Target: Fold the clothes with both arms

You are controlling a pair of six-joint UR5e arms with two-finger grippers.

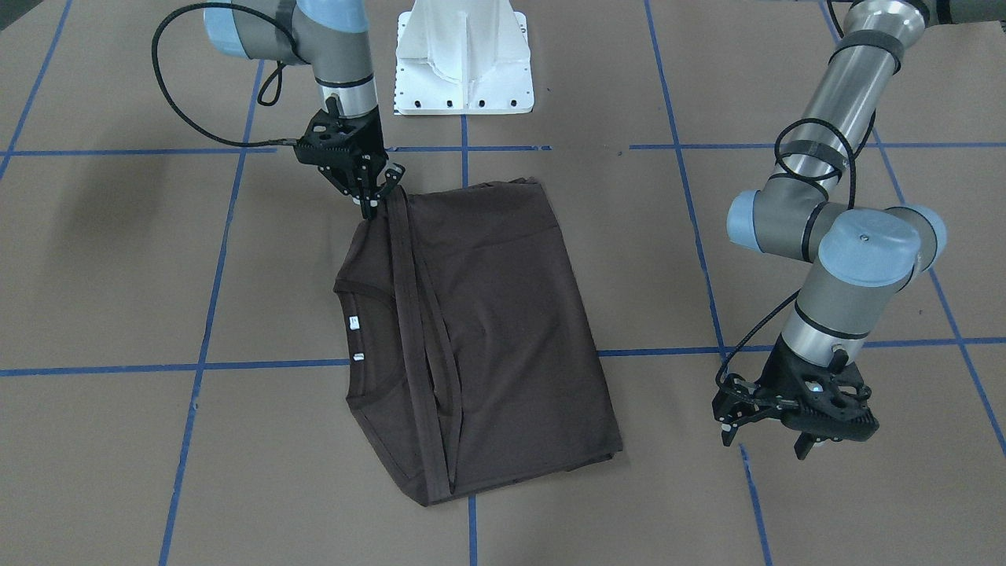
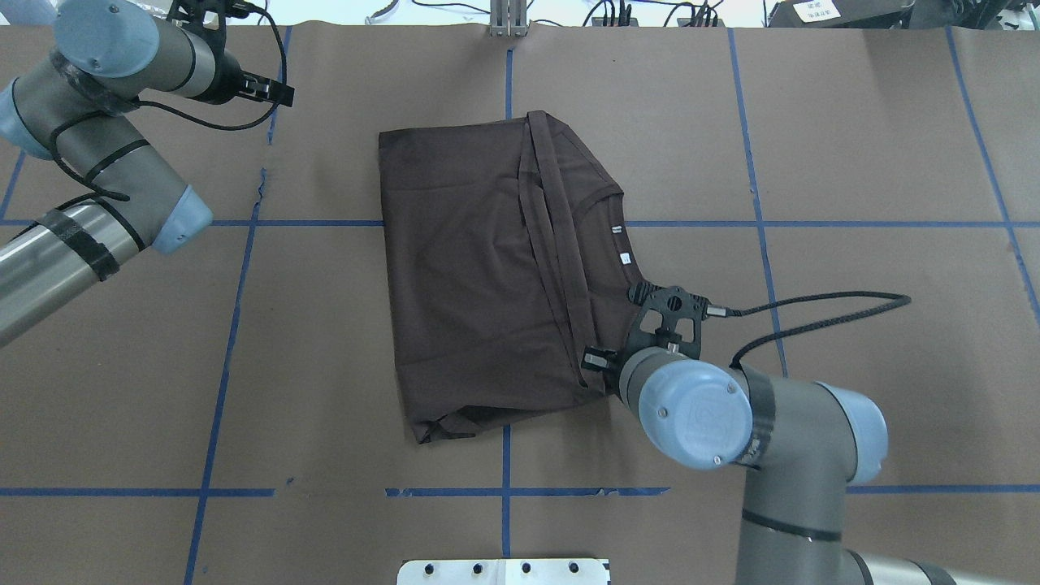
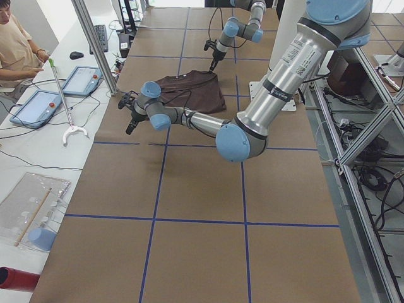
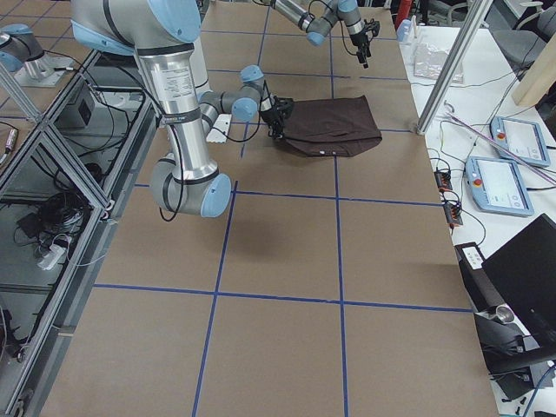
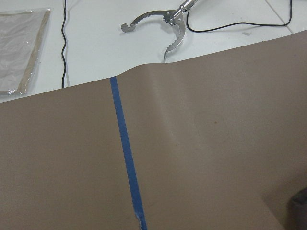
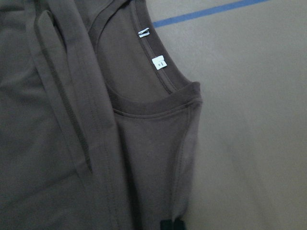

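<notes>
The dark brown-grey T-shirt (image 1: pixel 503 314) lies partly folded on the brown table, its collar and white neck tags (image 1: pixel 355 322) toward my right side; it also shows in the overhead view (image 2: pixel 471 268). My right gripper (image 1: pixel 369 206) is down at the shirt's shoulder corner nearest my base and looks shut on the fabric edge. In the right wrist view its tips (image 6: pixel 171 224) pinch the shirt (image 6: pixel 96 120) by the shoulder seam. My left gripper (image 1: pixel 762 440) is open and empty above bare table, far from the shirt on my left side (image 2: pixel 272 88).
The white base mount (image 1: pixel 464 63) stands just behind the shirt. Blue tape lines (image 1: pixel 471 362) grid the table. Beyond the far edge on my left lie a metal reacher tool (image 5: pixel 158 24) and a plastic bag (image 5: pixel 19 48). An operator (image 3: pixel 16 44) sits by tablets.
</notes>
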